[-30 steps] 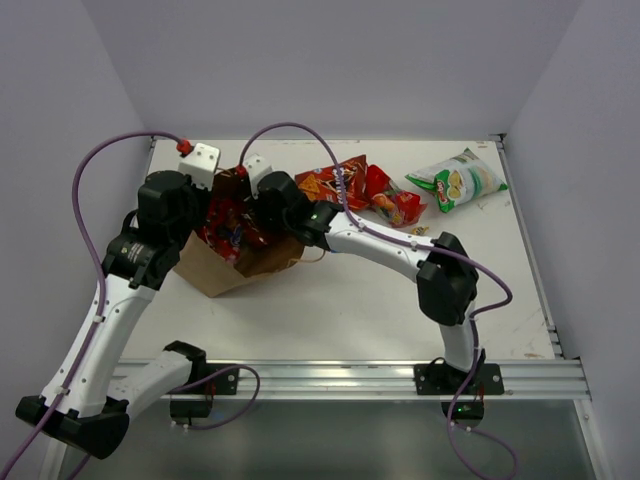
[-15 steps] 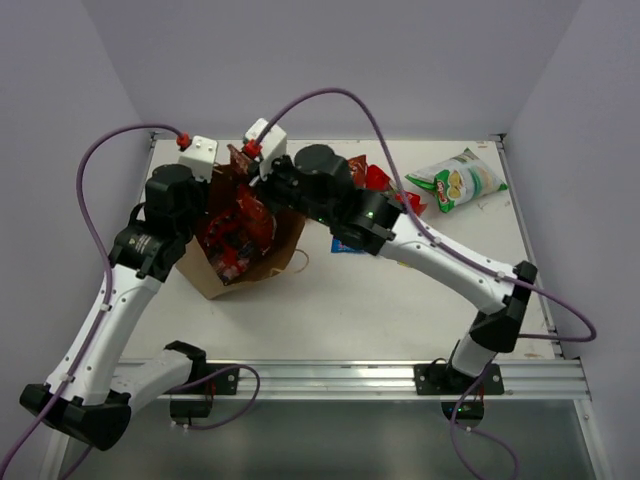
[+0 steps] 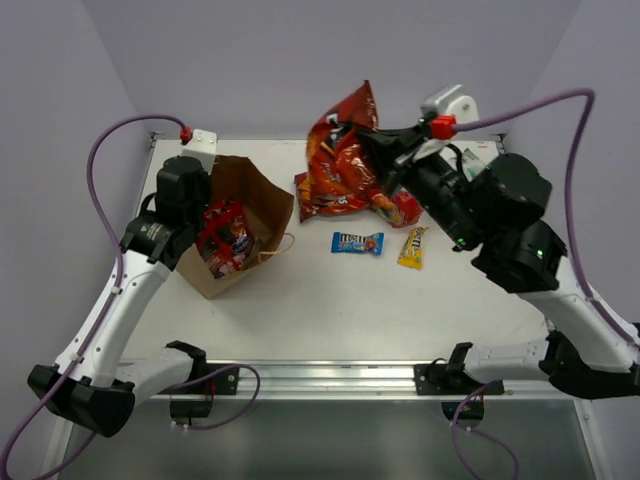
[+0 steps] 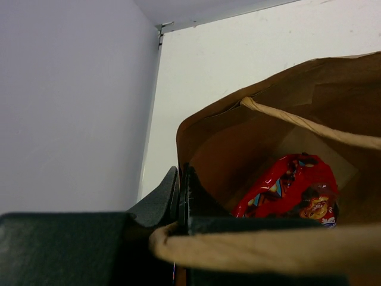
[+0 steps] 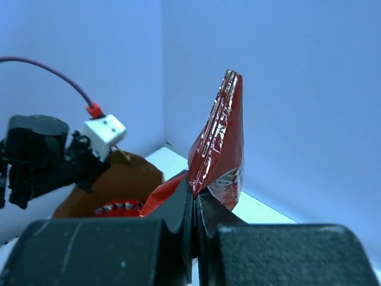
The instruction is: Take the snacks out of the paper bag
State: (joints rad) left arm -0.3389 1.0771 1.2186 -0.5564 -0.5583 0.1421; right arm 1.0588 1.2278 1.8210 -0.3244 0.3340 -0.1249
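Lying nearest on the white tabletop (image 3: 350, 300), a small blue candy packet (image 3: 357, 243) and a small yellow candy packet (image 3: 411, 247) sit just apart. The left end effector (image 4: 178, 196) is clamped on the rim of the tall brown kraft paper bag (image 3: 255, 200), with a shiny red cookie bag (image 3: 225, 235) inside. Farther back, the right end effector (image 5: 193, 190) pinches a red-orange Doritos bag (image 3: 340, 150) aloft.
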